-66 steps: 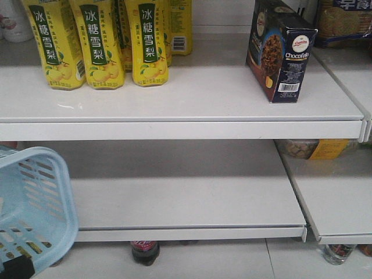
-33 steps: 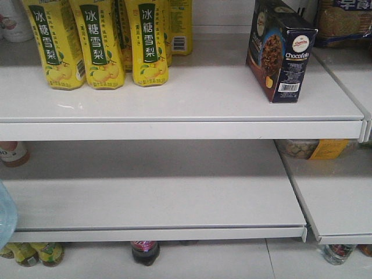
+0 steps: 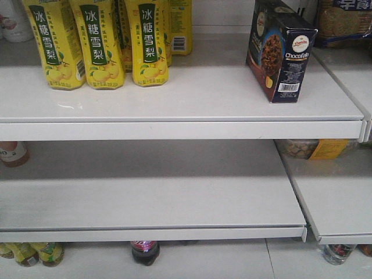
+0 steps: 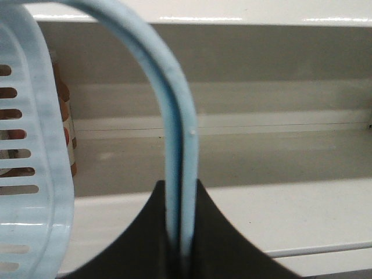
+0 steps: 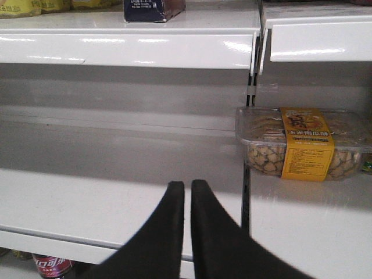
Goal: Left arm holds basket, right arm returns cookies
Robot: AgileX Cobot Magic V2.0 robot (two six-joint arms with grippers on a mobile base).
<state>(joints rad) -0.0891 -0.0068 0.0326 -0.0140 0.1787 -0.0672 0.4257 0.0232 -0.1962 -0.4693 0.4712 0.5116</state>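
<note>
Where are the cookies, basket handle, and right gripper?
cookies [image 3: 289, 61]: front-facing view, barcode side panel.
basket handle [image 4: 177, 145]: left wrist view, loop's right leg.
right gripper [image 5: 188, 187]: right wrist view, between fingertips.

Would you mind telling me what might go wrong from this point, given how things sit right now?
1. The cookies stand upright near the front right of the top shelf, turned at an angle; a knock could tip the box off.
2. The left hand pinches only the thin handles of the basket, so the basket might swing or slip.
3. The right hand, shut and empty, sits low beside the snack tray; sweeping right could clip it.
</note>
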